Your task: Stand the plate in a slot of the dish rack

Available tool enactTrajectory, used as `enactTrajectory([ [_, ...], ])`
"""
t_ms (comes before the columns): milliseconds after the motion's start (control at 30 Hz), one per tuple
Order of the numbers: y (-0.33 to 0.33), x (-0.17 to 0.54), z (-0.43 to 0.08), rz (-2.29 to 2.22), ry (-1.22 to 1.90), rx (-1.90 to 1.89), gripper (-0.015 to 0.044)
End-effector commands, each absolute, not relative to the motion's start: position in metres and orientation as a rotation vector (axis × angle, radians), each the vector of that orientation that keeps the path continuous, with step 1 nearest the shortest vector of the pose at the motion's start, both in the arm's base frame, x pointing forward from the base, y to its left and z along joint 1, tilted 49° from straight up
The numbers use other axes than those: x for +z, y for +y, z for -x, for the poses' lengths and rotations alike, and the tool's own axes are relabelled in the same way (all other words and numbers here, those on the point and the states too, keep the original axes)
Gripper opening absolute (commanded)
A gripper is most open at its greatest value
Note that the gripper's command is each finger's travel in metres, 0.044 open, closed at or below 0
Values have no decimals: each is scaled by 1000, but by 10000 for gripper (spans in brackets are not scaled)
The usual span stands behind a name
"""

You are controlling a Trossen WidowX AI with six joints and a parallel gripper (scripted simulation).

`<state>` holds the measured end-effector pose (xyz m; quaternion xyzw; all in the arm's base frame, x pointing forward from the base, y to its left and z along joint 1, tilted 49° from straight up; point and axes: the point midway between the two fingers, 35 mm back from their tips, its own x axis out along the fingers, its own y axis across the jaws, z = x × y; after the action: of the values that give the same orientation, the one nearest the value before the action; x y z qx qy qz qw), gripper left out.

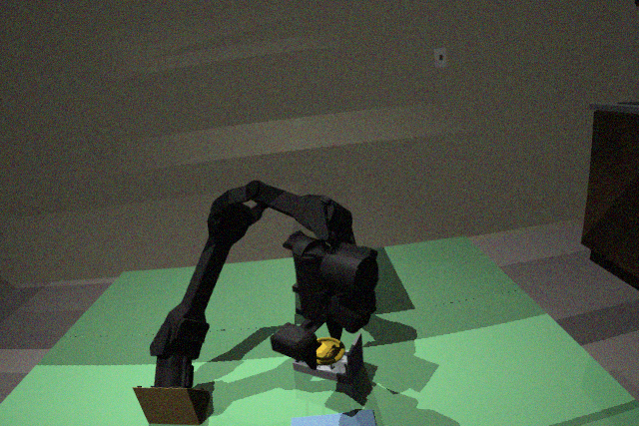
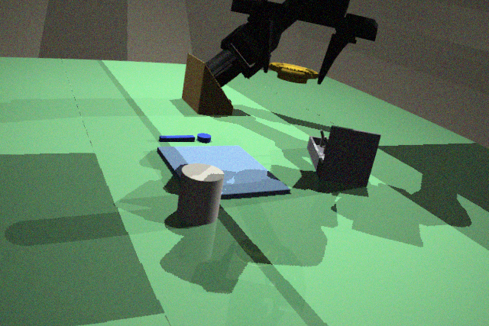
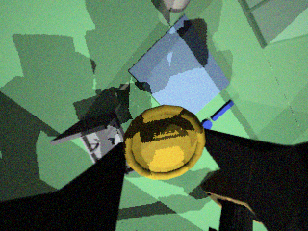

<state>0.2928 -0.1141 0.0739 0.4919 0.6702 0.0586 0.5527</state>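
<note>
Yellow plate [image 2: 294,71] hanging flat, gripped at opposite rim edges between wide-spread jaws of gripper [image 2: 293,74], well above green table [image 2: 375,243], up beyond dark dish rack [image 2: 344,156] beside blue mat [image 2: 221,164].

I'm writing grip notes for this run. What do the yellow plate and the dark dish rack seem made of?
The round yellow plate in the gripper looks like glazed ceramic or glossy plastic: its bowl shows a bright sheen. The dark boxy dish rack looks matt, plastic or painted metal, with pale rails; too dim to tell.

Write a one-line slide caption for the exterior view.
Black tool grips round yellow plate flat, high above dark dish rack.
</note>
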Motion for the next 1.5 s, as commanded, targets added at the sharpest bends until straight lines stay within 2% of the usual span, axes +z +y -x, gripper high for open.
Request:
enactTrajectory([
  [0,-101,90,-288,-1280,1610,25,0],
  [1233,5,177,-216,-2205,1604,-1122,0],
  [1467,7,178,-214,-2220,1599,-1145,0],
])
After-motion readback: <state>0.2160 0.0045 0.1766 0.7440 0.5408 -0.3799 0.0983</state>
